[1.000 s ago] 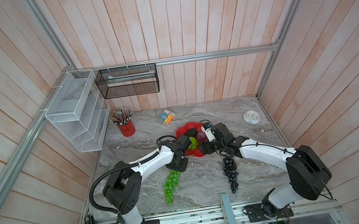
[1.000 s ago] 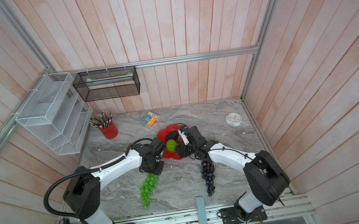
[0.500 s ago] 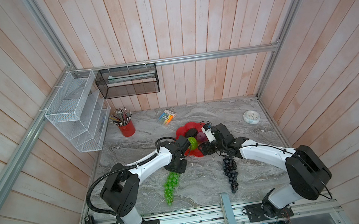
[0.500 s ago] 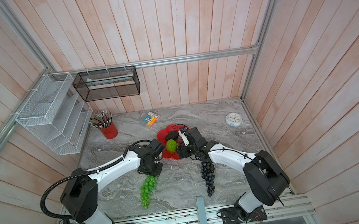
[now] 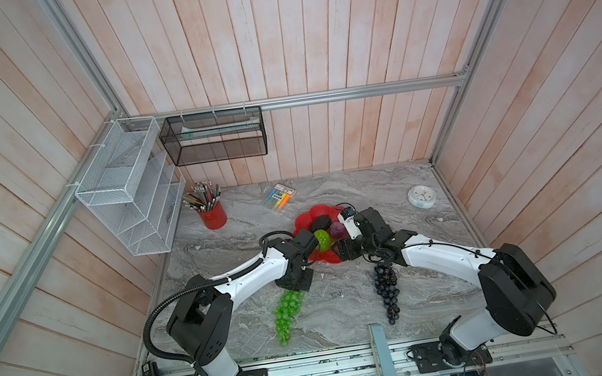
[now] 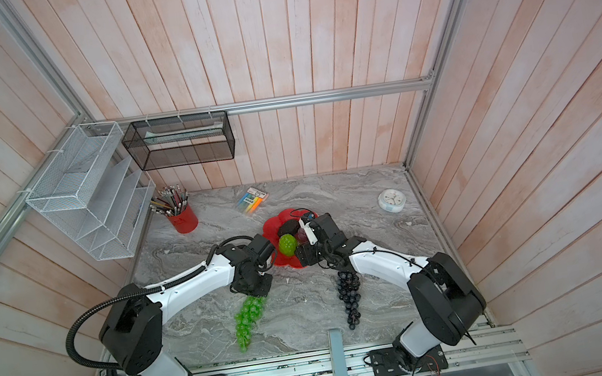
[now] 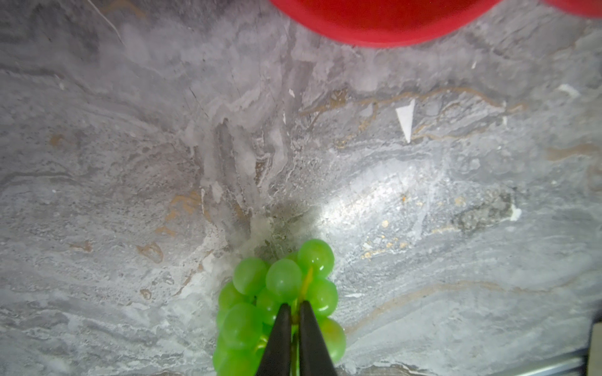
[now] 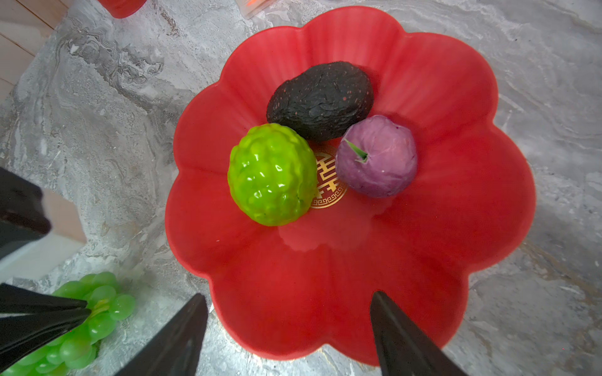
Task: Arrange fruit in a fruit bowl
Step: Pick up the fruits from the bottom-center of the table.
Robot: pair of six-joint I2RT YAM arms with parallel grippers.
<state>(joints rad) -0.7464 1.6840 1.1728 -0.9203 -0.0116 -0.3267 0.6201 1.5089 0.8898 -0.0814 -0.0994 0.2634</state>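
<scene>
- Landmark: the fruit bowl (image 8: 325, 293), a red dish with a petal-shaped rim, stands on the grey marbled surface (image 5: 347, 309). It shows in both top views (image 5: 305, 220) (image 6: 271, 226).
- Contents of the fruit bowl: three fruits sit clustered around the gold emblem (image 8: 327, 182) at its centre.
  - The avocado (image 8: 321, 97) lies on the far side of the emblem from the arm bases.
  - The bumpy lime-green fruit (image 8: 272, 174) touches the avocado and covers part of the emblem.
  - The purple fruit (image 8: 378, 156) rests against the avocado, apart from the lime-green fruit.
- Left tool (image 7: 294, 309): narrow, its fingers pinched on the stem at the top end of the green grape bunch (image 7: 260, 293).
- The green grape bunch (image 5: 288, 313) is outside the fruit bowl, near its rim on the side toward the left arm base. It trails along the surface away from the bowl.
- Right tool (image 8: 288, 294): wide and empty. It sits above the bowl's rim on the side toward the arm bases. One finger is over the red dish, the other just outside the rim.
- The dark grape bunch (image 5: 385, 288) lies on the surface outside the fruit bowl, toward the right arm base and partly under that arm.
- The pencil cup (image 5: 213, 215) and the clock (image 5: 421, 195) stand well apart from the fruit bowl, on opposite sides of it.
</scene>
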